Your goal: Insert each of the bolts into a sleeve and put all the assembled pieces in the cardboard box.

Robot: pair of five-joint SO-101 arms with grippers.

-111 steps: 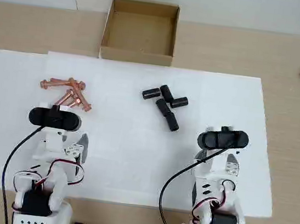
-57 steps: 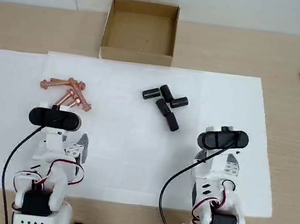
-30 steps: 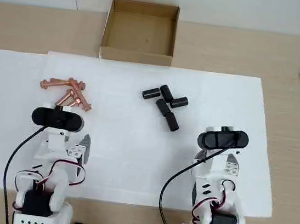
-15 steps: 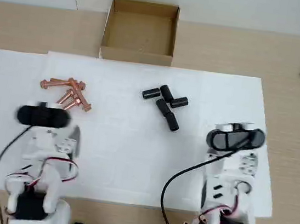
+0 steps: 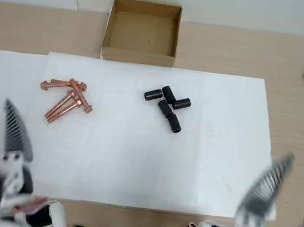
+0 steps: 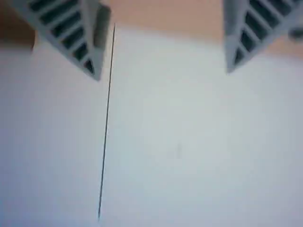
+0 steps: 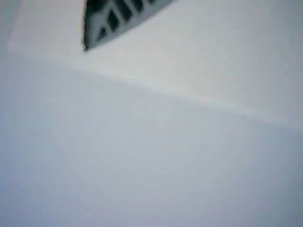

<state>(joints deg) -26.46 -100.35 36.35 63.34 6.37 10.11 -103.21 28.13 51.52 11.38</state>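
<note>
step: first pickup, nothing assembled yet | left pincer [image 6: 161,47] spread wide, empty, nearest bolts [image 5: 64,99] | right pincer [image 5: 299,183] spread, empty | sleeves [image 5: 166,109] clustered apart from bolts; box [image 5: 143,34] empty behind | next: one bolt to be singled from the pile and gripped, sleeve likewise

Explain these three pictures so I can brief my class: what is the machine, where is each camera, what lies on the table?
Two small robot arms sit side by side at a wooden table. The high picture looks down from a fixed camera; the other two come from cameras on each arm's wrist. On the white paper sheet lie copper-coloured metal bolts and short black cylindrical sleeves. An open brown cardboard box stands beyond the sheet. The left gripper and right gripper are open, holding nothing.
</note>
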